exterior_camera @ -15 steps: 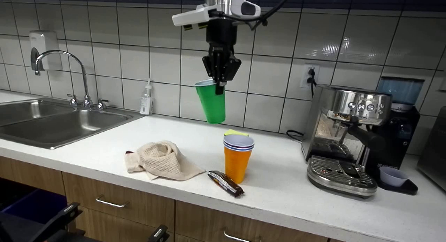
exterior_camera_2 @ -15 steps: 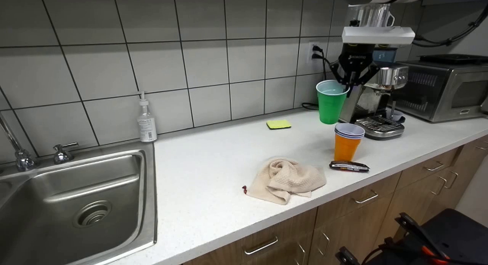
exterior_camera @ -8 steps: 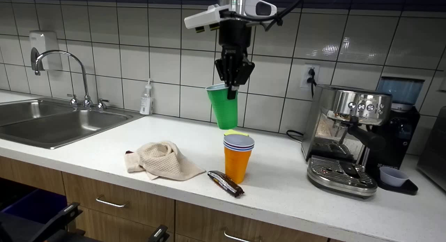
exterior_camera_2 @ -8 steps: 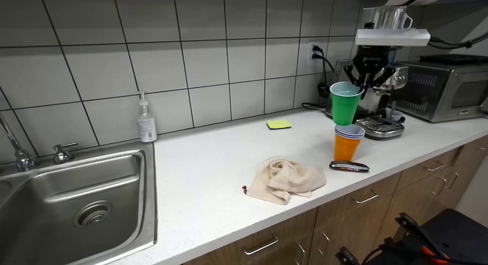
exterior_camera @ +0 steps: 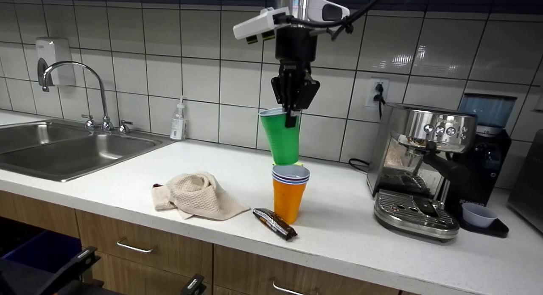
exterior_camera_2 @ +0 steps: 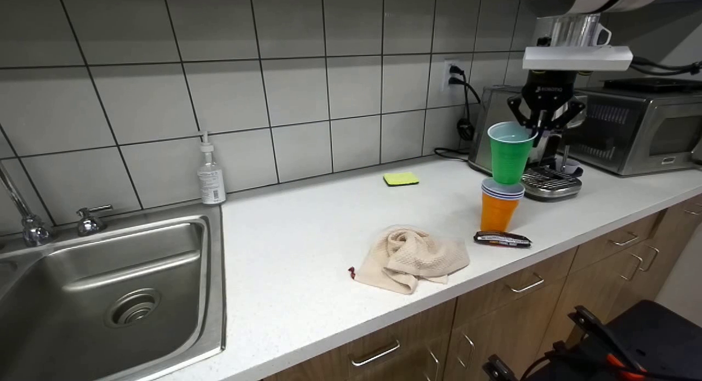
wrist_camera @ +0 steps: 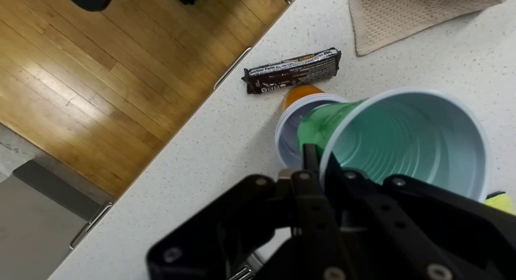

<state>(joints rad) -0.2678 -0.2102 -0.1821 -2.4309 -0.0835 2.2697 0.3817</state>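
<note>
My gripper (exterior_camera: 292,119) is shut on the rim of a green cup (exterior_camera: 280,138), one finger inside and one outside. The cup hangs slightly tilted, mouth up, and is held in the air in both exterior views (exterior_camera_2: 508,161). Its pale inside shows in the wrist view (wrist_camera: 403,139) and looks empty. Below its base stands a stack of orange cups (exterior_camera: 289,201) with white rims, upright on the counter. In the wrist view the green base overlaps the stack's mouth (wrist_camera: 283,139); whether they touch I cannot tell. A brown wrapped bar (wrist_camera: 292,72) lies beside the stack.
A beige cloth (exterior_camera_2: 411,257) lies crumpled on the white counter (exterior_camera_2: 296,260). A yellow sponge (exterior_camera_2: 400,178) lies near the wall. A coffee machine (exterior_camera: 418,172) and a microwave (exterior_camera_2: 636,129) stand at one end, a sink (exterior_camera_2: 214,293) and soap bottle (exterior_camera_2: 211,175) at the other.
The gripper has moved with the green cup toward the coffee machine side and downward, so the cup's base is now over the orange stack. The other things have not moved.
</note>
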